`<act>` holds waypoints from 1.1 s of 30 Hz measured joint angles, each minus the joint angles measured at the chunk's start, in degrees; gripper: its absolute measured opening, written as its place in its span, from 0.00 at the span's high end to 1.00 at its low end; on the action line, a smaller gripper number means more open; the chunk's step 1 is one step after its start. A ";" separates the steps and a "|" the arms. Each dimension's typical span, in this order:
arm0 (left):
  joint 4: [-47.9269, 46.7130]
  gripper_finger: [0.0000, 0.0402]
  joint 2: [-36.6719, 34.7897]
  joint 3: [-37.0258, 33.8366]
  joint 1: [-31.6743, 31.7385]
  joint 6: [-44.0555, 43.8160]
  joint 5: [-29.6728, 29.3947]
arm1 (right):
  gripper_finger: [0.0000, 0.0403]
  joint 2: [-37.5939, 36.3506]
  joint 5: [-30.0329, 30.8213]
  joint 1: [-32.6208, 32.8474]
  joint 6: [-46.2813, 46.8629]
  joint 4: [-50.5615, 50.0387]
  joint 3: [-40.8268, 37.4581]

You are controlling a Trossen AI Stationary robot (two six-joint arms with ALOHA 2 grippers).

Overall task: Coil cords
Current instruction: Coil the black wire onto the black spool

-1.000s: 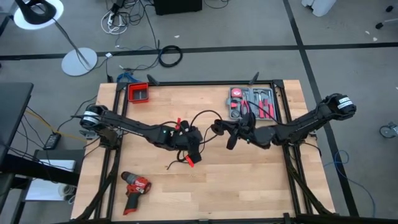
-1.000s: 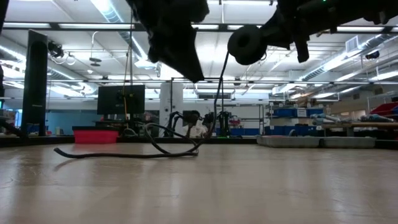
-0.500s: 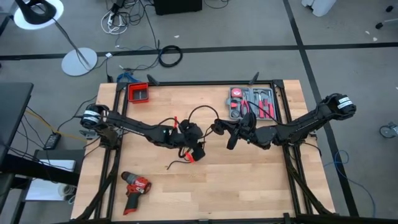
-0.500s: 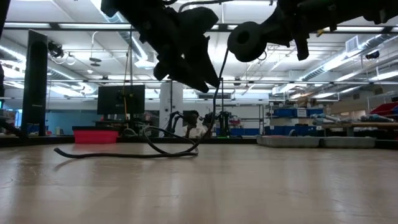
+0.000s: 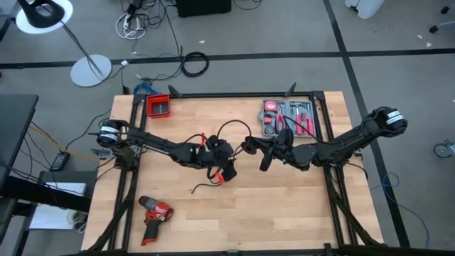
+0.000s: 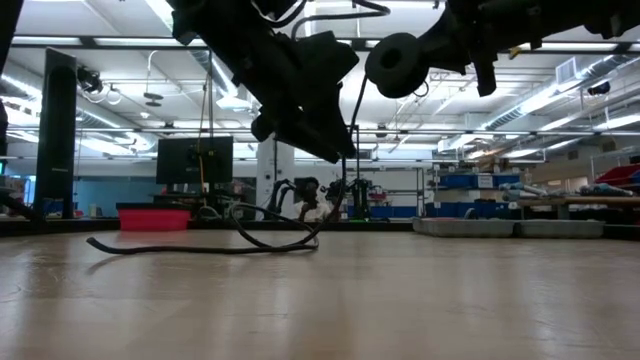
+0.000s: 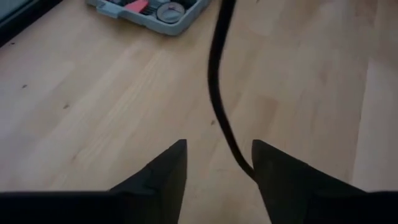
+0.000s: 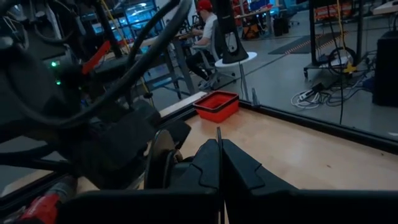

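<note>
The thin black cord arches (image 5: 229, 124) between my two grippers above the middle of the table. Its free end (image 5: 202, 186) lies on the wood, seen in the low view as a flat curve (image 6: 200, 248). My left gripper (image 5: 227, 173) hangs over the table's middle, tipped down and open. In its wrist view the cord (image 7: 216, 81) runs down between its fingers (image 7: 217, 162). My right gripper (image 5: 245, 147) is held level just to the right of it, shut (image 8: 219, 155) on the cord. My left gripper has the cord passing close along the inner side of one finger (image 7: 264, 168); I cannot tell whether it touches. My right gripper pinches the cord between its two shut fingers; a thin strand (image 8: 219, 134) stands out at the tips. The fingers are level and point toward the table's left. From there the cord hangs slack down to the table.
A red drill (image 5: 153, 212) lies near the front left corner, a red bin (image 5: 159, 107) at the back left, and a grey tool case (image 5: 288, 117) at the back right. A person sits beyond the table (image 8: 205, 31). The front right of the wood is bare.
My left gripper has sunk toward the table and shifted a little toward my right gripper, tipping less steeply downward. The cord's free end has stayed on the wood and my right gripper has kept still.
</note>
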 joint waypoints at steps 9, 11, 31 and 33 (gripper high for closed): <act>-0.23 0.85 0.04 0.00 0.22 0.77 1.31 | 1.00 0.00 -0.06 0.00 -0.05 0.19 0.00; -0.20 0.92 0.04 0.00 0.25 1.66 1.72 | 1.00 0.00 -0.07 0.00 -0.05 0.34 0.00; 3.60 1.00 0.09 3.55 -2.94 3.10 6.21 | 1.00 0.00 0.65 -0.04 0.00 0.55 0.00; 3.25 1.00 0.09 4.93 -3.36 3.71 5.37 | 1.00 0.00 0.71 -0.04 0.00 0.59 0.00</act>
